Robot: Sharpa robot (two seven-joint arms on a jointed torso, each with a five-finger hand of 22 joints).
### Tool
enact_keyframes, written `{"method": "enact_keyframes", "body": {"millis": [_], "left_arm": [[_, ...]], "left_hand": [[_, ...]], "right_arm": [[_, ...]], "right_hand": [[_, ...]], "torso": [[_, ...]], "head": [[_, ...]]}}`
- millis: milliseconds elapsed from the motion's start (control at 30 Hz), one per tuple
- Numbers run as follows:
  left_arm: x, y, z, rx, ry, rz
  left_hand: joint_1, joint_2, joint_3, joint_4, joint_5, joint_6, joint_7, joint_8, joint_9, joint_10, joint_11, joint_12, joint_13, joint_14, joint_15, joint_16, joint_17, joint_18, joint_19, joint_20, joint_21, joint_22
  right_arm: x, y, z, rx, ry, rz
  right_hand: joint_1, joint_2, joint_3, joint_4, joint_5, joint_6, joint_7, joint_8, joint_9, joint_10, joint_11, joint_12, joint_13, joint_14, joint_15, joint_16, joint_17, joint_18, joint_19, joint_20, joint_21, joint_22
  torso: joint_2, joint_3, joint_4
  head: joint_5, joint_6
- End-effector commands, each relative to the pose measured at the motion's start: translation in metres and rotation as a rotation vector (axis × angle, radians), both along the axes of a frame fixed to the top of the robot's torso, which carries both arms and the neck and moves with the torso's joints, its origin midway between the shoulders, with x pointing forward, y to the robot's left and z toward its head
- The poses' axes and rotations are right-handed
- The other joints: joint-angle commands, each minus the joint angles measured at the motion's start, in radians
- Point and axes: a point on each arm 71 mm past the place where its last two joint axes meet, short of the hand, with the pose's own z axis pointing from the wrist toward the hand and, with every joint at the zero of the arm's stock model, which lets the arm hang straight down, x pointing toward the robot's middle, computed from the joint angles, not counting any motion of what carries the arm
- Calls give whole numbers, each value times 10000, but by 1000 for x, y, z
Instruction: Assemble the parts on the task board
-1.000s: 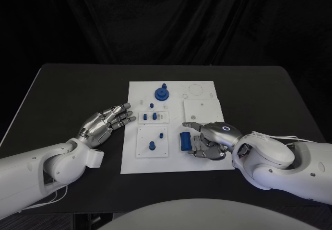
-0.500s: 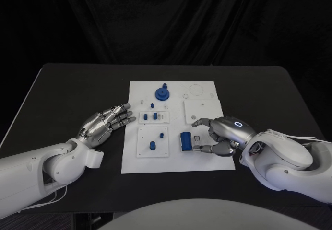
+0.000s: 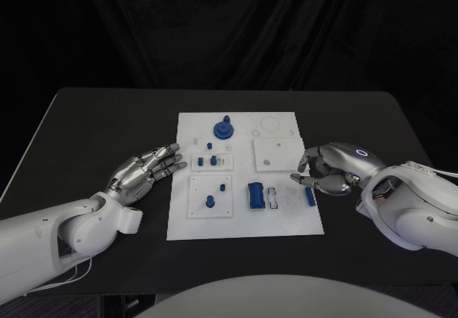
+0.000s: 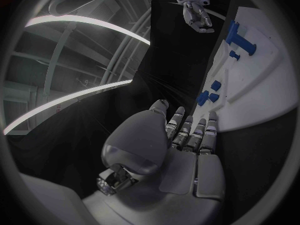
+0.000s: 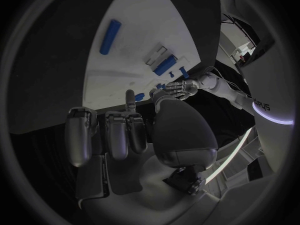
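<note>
The white task board (image 3: 286,218) lies mid-table. On it are a blue gear-like part (image 3: 224,129) at the far end, small blue parts (image 3: 205,161) in a left block, two pegs (image 3: 216,194), a blue block (image 3: 256,195) beside a white slot, and a small blue bar (image 3: 310,197) by the right edge. My right hand (image 3: 332,169) hovers at the board's right edge, just beyond the bar, fingers curled in with nothing in them. The right wrist view shows the bar (image 5: 111,36) lying free on the board (image 5: 144,30). My left hand (image 3: 148,169) hovers above the table, fingers apart, beside the board's left edge.
Black table (image 3: 105,126) surrounds the board on all sides. In the left wrist view the left hand (image 4: 184,140) points along the board's (image 4: 262,95) edge, with the right hand (image 4: 197,10) far beyond.
My right hand has drawn back to the right, off the blue block and slot, to the board's right edge. The small blue bar now shows where the hand was. The left hand stayed still.
</note>
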Motion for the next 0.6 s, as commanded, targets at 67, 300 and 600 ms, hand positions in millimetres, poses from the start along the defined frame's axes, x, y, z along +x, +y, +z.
{"method": "enact_keyframes", "body": {"millis": [67,300,600], "left_arm": [[-1,-1,-1,19,40,41],[0,-2,-2,8,41,8],[1,-2,-2,-7,50,-29]], "left_hand": [[-68,6,62,-19,42,66,15,58,17,3,-10,43,10,2,-6,51,13,-185,55,19,-36,13],[-72,6,66,-20,44,49,15,56,14,-4,-8,26,7,-11,-4,38,9,-184,48,19,-38,-2],[-77,9,73,-23,46,38,16,56,12,-4,-6,25,7,-11,-3,39,9,-185,47,19,-39,-10]], "right_arm": [[2,-17,-12,-1621,1154,-1185],[-1,-24,-26,-2676,1859,-1542],[-4,-19,-36,-3043,2261,-1446]], "right_hand": [[-201,-26,54,5,58,219,-58,225,234,1041,-132,26,2634,1045,-112,24,2635,-110,678,-100,160,2376],[-433,-5,64,19,-71,394,-149,375,482,1041,-226,26,2634,1045,-191,24,2635,-137,731,-170,275,2412],[-551,-5,119,-8,-103,544,-239,458,730,1041,-310,26,2634,1045,-268,24,2635,-129,715,-238,252,2400]], "torso": [[0,-26,24],[12,16,17],[13,40,-20]], "head": [[-26,-1],[-125,-1],[-116,-1]]}}
